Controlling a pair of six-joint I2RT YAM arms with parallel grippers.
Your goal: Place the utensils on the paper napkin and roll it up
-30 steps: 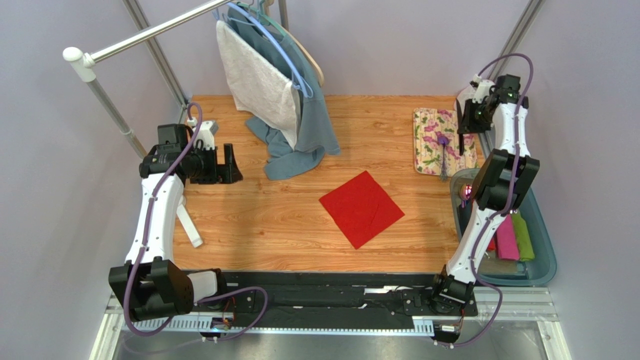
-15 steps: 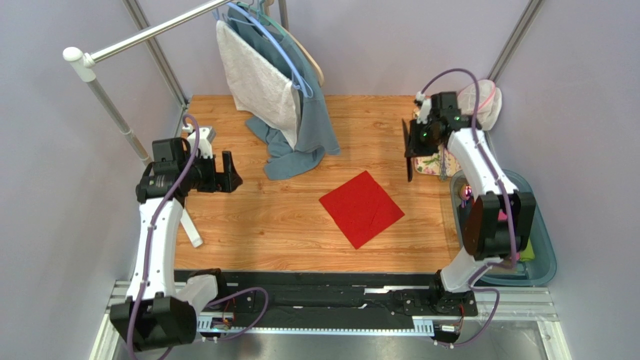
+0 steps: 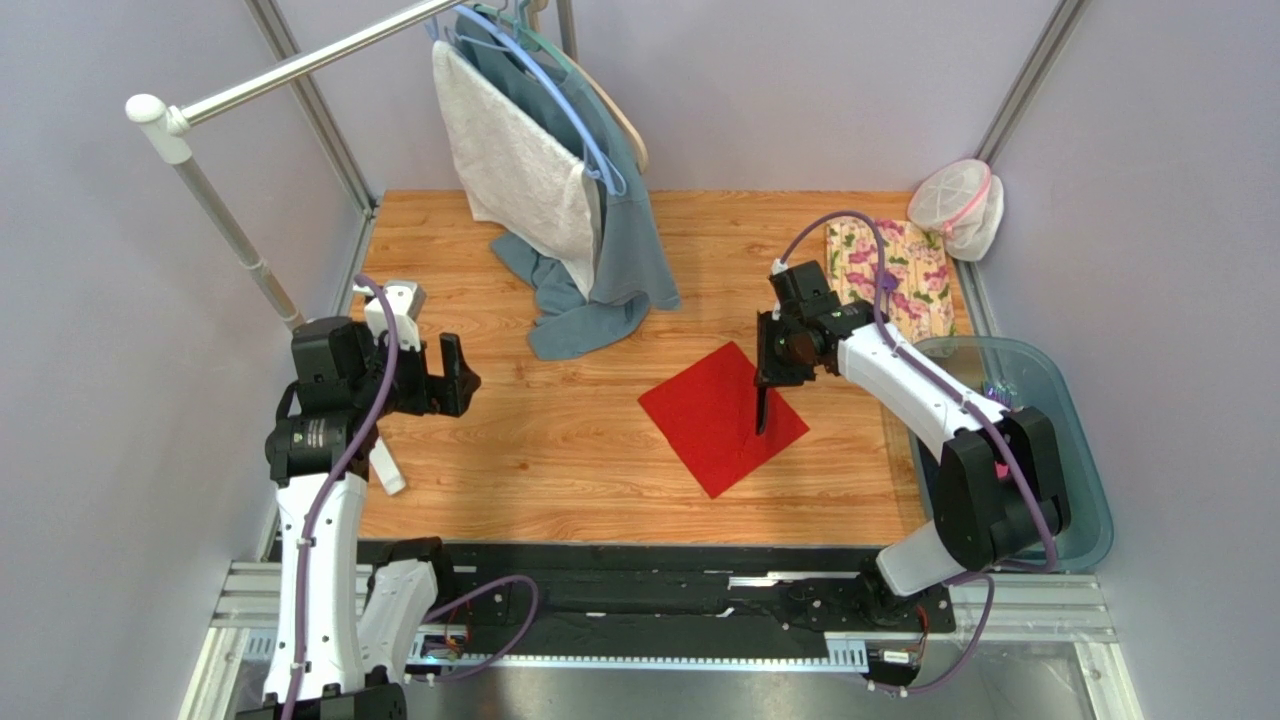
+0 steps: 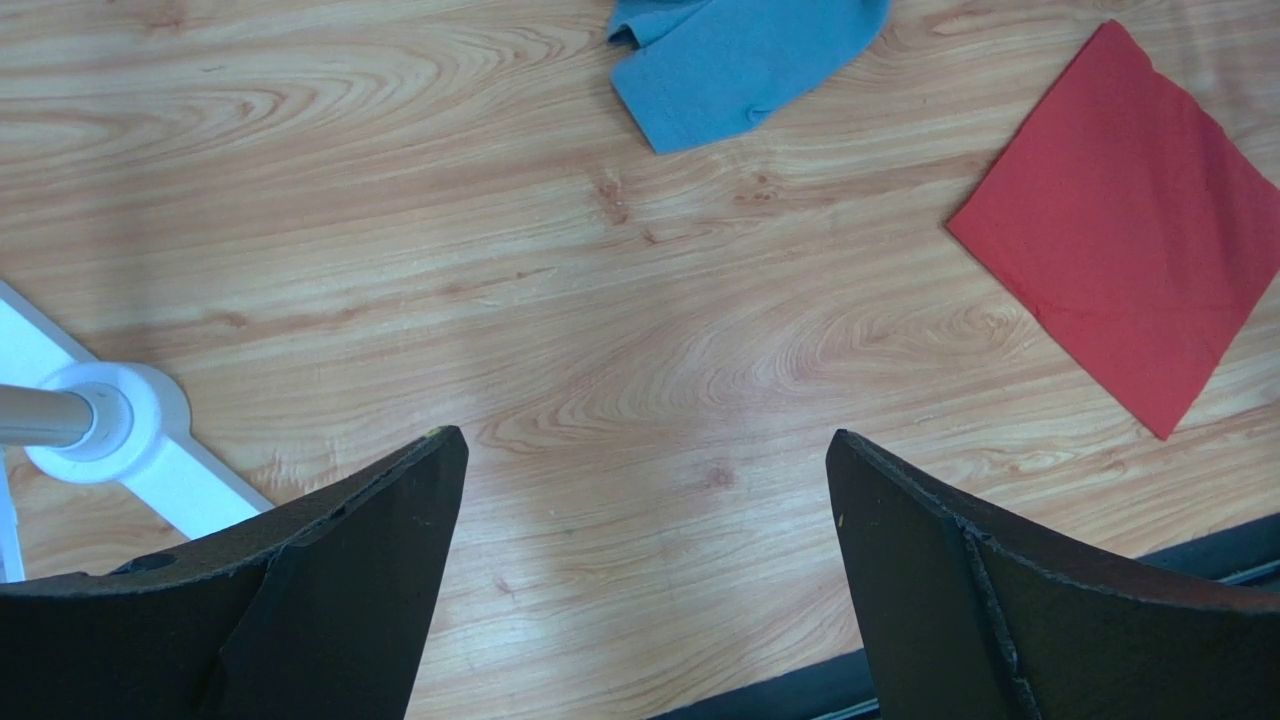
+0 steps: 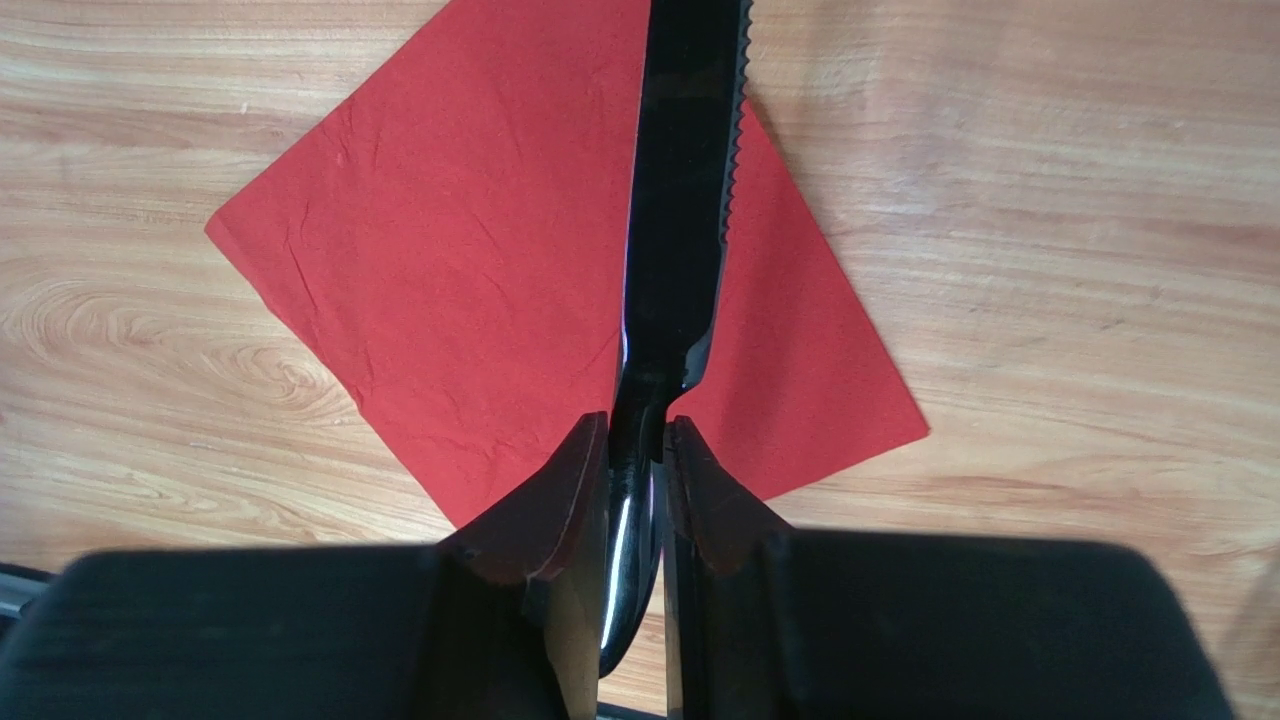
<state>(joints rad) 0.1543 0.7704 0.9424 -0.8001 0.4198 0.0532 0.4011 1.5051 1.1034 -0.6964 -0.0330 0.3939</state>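
Right gripper [image 5: 637,450] is swinging from upper right to frame centre, pinching a knife [image 5: 684,180] over the napkin [image 5: 451,270] lying there. Left gripper [image 4: 639,578] is hanging wide, empty, at frame left. Knife drop is likely coming next.

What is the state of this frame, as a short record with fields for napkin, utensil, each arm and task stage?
napkin: paper napkin lies flat and unrolled on the wooden table
utensil: black serrated knife, gripped at its handle, blade out over the napkin; whether it touches the paper cannot be told
right arm: right gripper shut on the knife
left arm: left gripper open and empty, over bare wood apart from the napkin
stage: no utensil released on the napkin yet; rolling not begun
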